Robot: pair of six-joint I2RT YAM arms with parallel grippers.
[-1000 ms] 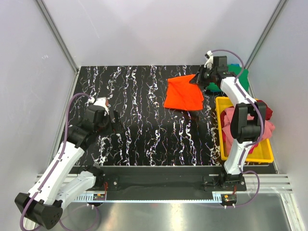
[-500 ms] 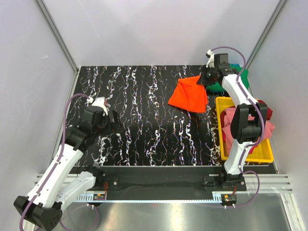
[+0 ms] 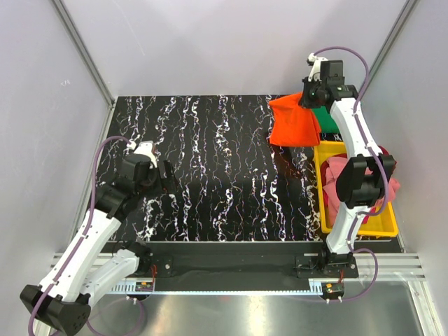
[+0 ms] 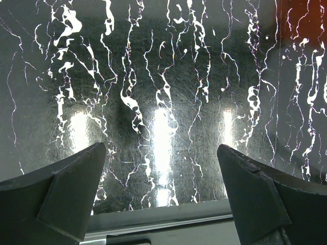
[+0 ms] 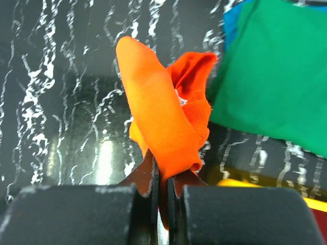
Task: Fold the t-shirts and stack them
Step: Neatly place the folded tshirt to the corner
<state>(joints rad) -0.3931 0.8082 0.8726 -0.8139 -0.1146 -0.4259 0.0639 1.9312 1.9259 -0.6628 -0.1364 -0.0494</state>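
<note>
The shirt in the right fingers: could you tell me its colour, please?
The shirt is bright orange; right wrist view shows it best.

Orange t-shirt: bright orange, bunched and draped, hanging at the far right of the surface. A gathered fold is pinched between the closed jaws of the right gripper. A ribbed hem shows in the wrist view. Cannot tell whether its lower edge touches the surface.

Green t-shirt: lies flat and smooth in the far right corner, just beside the hanging orange one. In the top view it is partly covered by it.

Blue t-shirt: under the green one, only a narrow edge showing.

Pink t-shirt: crumpled in the yellow tray.

Dark red t-shirt: crumpled at the tray's right side, touching the pink one.
</note>
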